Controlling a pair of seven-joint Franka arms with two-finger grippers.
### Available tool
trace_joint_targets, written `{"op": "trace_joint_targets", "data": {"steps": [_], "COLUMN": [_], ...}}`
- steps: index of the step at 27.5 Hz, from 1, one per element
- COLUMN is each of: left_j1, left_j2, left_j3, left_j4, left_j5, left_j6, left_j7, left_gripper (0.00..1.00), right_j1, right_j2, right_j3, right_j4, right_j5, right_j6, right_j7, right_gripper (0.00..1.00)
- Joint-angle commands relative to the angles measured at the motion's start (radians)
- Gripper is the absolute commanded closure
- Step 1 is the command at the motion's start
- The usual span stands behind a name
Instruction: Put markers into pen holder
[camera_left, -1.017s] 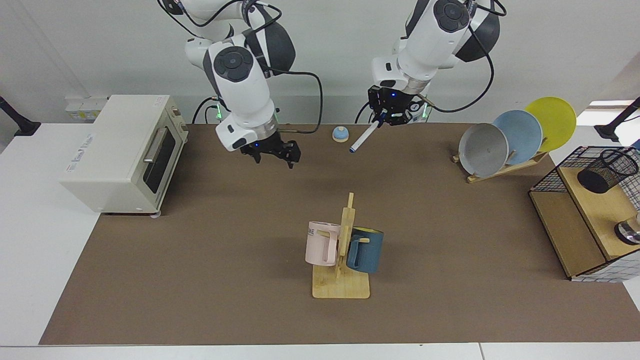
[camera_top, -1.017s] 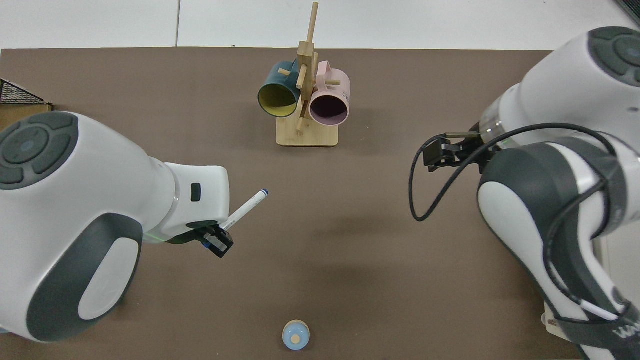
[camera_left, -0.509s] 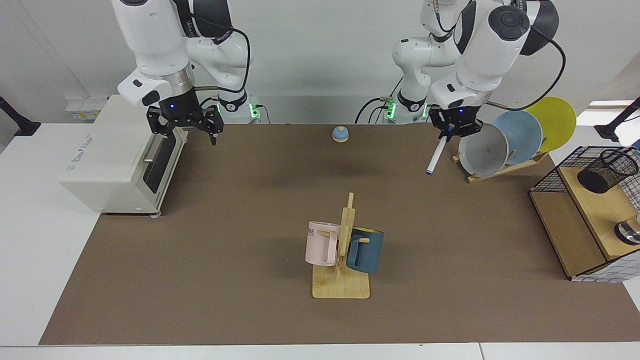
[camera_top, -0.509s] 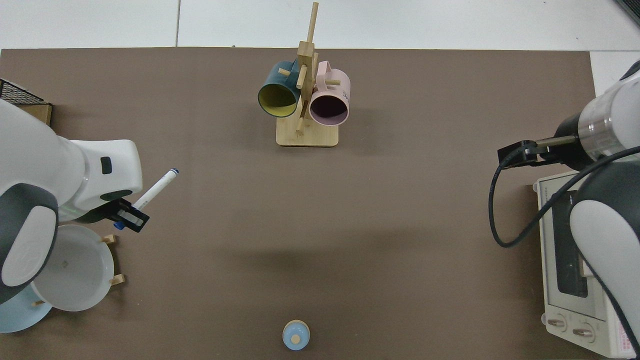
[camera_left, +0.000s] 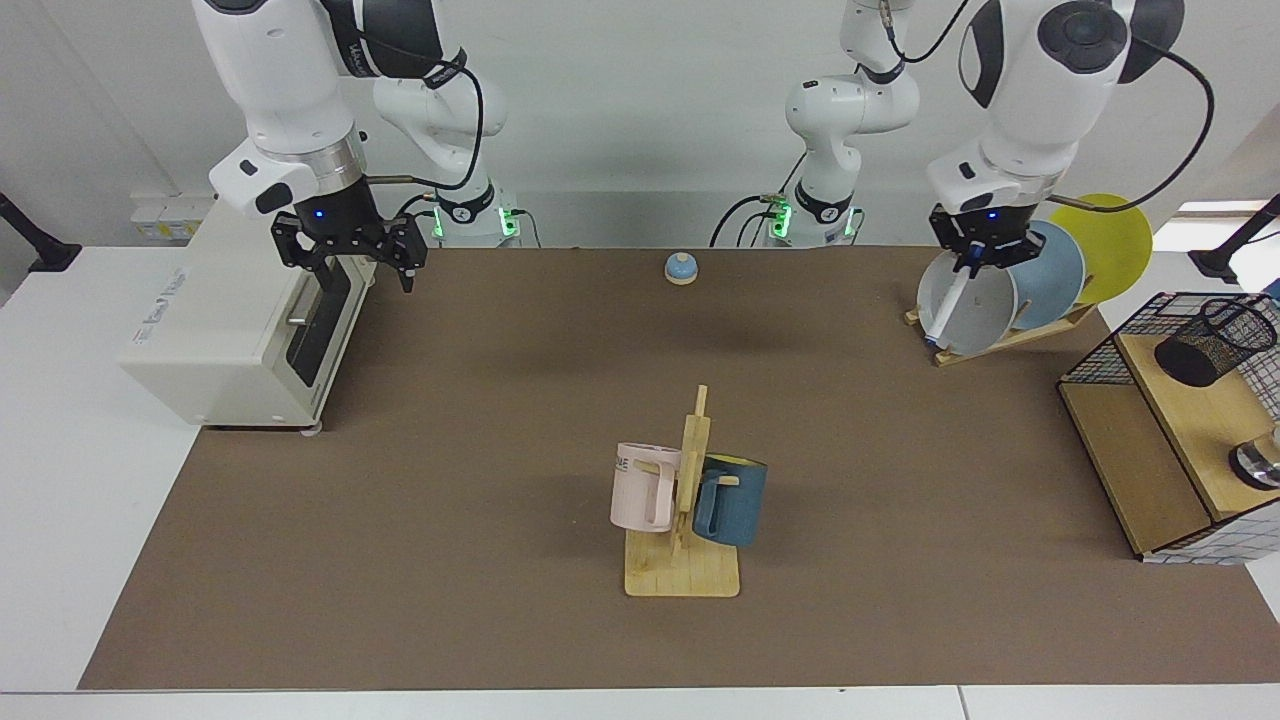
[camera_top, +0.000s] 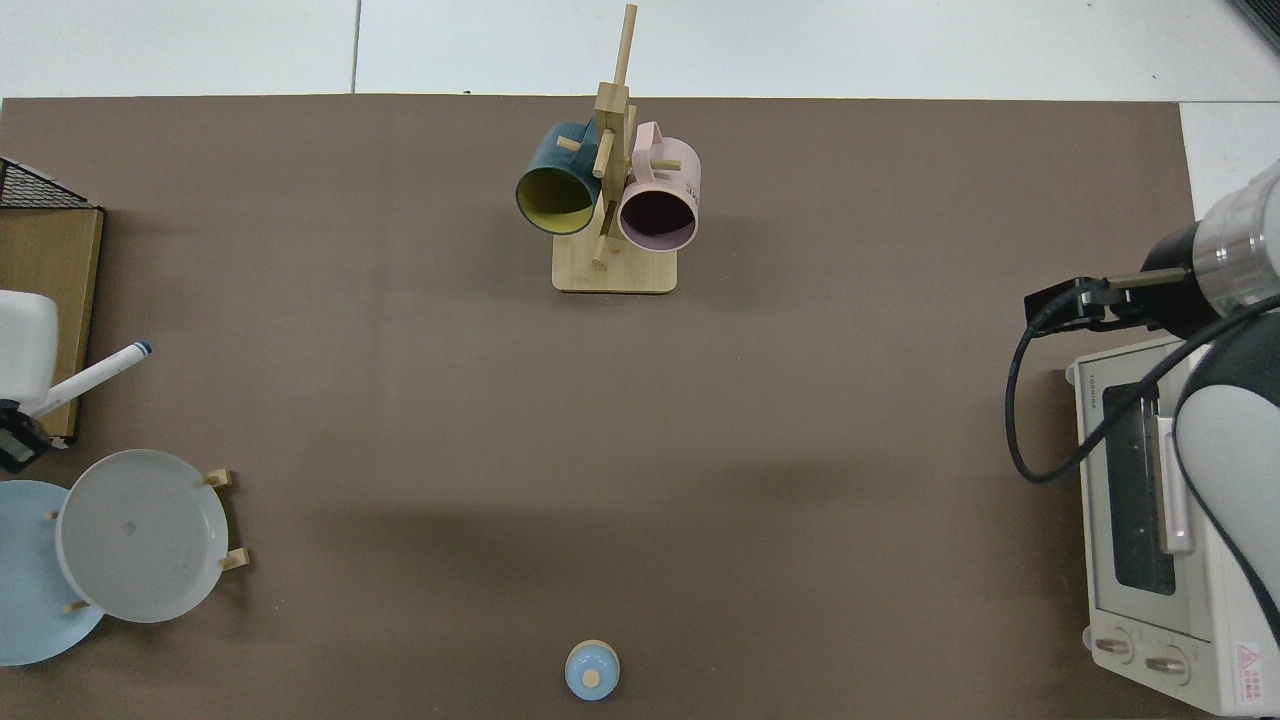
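Observation:
The marker (camera_left: 947, 308), white with a blue tip, hangs slanted in front of the grey plate, its top end pinched in my left gripper (camera_left: 972, 268), which is shut on it. From above, the marker (camera_top: 95, 372) pokes out at the left edge, and the left gripper (camera_top: 15, 445) is mostly cut off. The pen holder (camera_left: 1215, 340), a black mesh cup, sits on the wooden shelf inside the wire cage at the far right of the facing view, well apart from the marker. My right gripper (camera_left: 345, 262) hangs open and holds nothing beside the toaster oven.
A toaster oven (camera_left: 240, 320) stands at the facing view's left. A rack holds grey, blue and yellow plates (camera_left: 1045, 265). The wire cage with wooden shelves (camera_left: 1130, 440) sits at the right edge. A mug tree (camera_left: 690, 500) stands mid-table, and a small blue bell (camera_left: 680, 268) sits at the back.
The left arm has carried the marker from the back middle toward the plates and the cage. The right arm swung away to the toaster oven, its gripper still open.

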Motion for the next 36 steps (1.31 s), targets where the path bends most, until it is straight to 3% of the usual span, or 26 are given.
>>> {"op": "trace_joint_targets", "data": {"steps": [1,8,18,24,28,36], "left_j1": [0.019,0.047,0.142,0.159,0.171,0.232], "left_j2": [0.015,0.03,0.064,0.122,0.157,0.165], "left_j3": [-0.014,-0.012,-0.014,-0.014,-0.012,-0.014], "left_j4": [0.026,0.049,0.072,0.139,0.168,0.171], "left_j5": [0.132,0.28,0.438,0.562,0.626,0.712], "left_j6": [0.003,0.061,0.237,0.308,0.366,0.475], "left_j7": [0.093,0.26,0.514,0.669,0.72,0.788], "left_gripper": [1.0,1.0,1.0,1.0,1.0,1.0], "right_j1": [-0.015,-0.028,-0.033,-0.048,-0.087,-0.067], "right_j2": [-0.022,-0.022,-0.027,-0.025,-0.036,-0.047], "right_j3": [0.013,0.012,0.012,0.009,0.009,0.02], "right_j4": [-0.021,-0.021,-0.019,-0.013,-0.019,-0.028], "right_j5": [0.007,0.005,-0.013,0.016,0.08,0.088], "right_j6": [-0.006,-0.006,-0.039,-0.104,-0.127,-0.113], "right_j7": [-0.027,-0.025,-0.035,-0.035,-0.028,-0.027], "right_gripper": [0.0,0.0,0.0,0.0,0.0,0.0]}}
